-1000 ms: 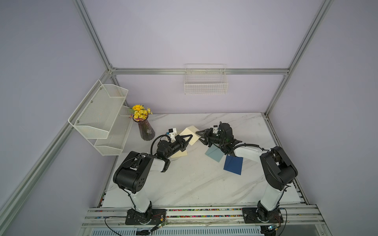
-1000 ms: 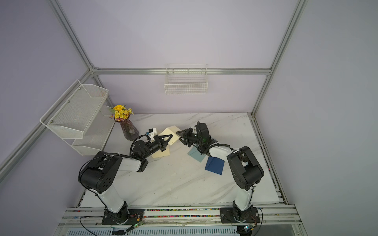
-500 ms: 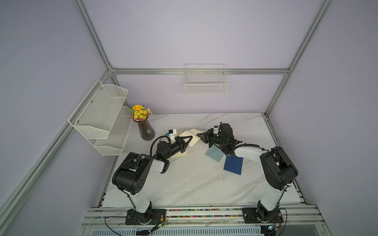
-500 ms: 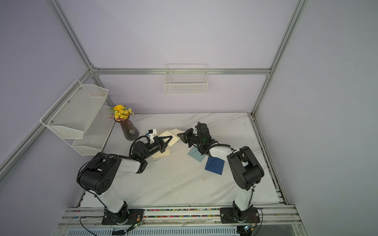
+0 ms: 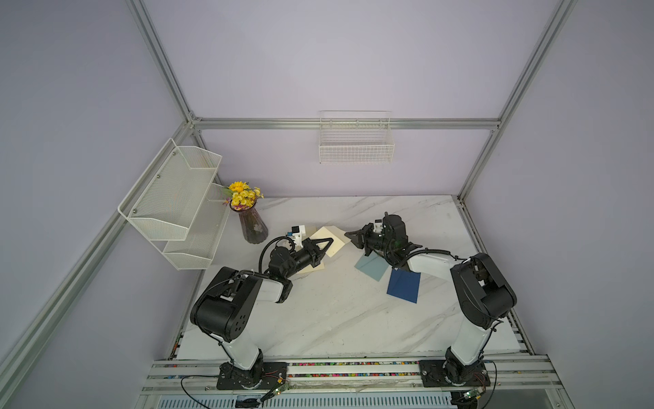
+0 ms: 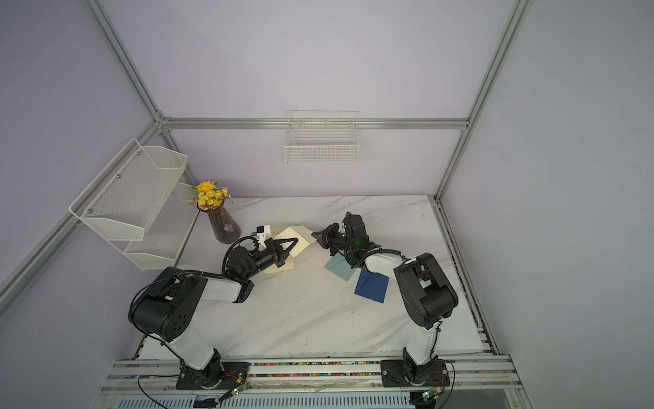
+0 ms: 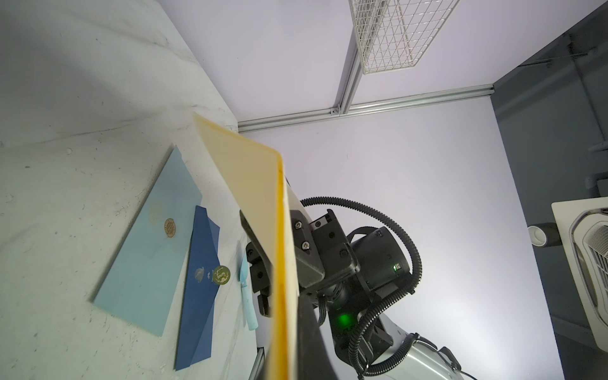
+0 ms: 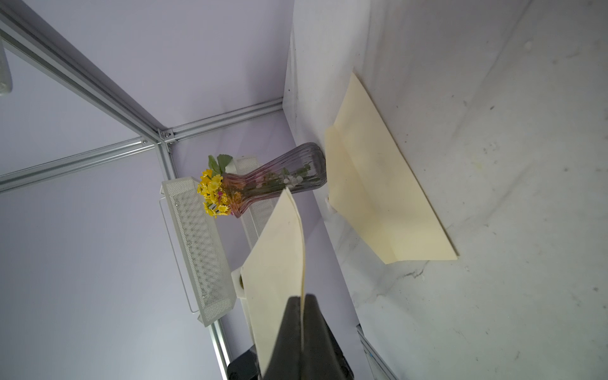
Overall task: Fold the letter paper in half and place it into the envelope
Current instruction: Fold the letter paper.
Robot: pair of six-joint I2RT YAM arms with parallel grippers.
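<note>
The cream letter paper (image 5: 332,236) (image 6: 296,236) hangs above the table between my two grippers. My left gripper (image 5: 331,241) (image 6: 296,241) is shut on one edge of it; in the left wrist view the sheet (image 7: 250,184) runs out edge-on from that gripper (image 7: 289,355). My right gripper (image 5: 348,234) (image 6: 314,234) is shut on the opposite edge, and its wrist view shows the paper (image 8: 273,263) pinched between its black jaws (image 8: 302,316). A cream envelope (image 8: 378,184) (image 5: 313,268) lies flat on the table under my left arm.
A light blue envelope (image 5: 371,266) and a dark blue envelope (image 5: 403,286) lie below my right arm. A glass vase of yellow flowers (image 5: 252,226) stands at the back left beside white mesh shelves (image 5: 173,202). A wire basket (image 5: 355,141) hangs on the back wall.
My right gripper's jaws have closed on the paper's edge; a second ago they stood partly open beside it. My left gripper has kept its grip and has barely moved.
</note>
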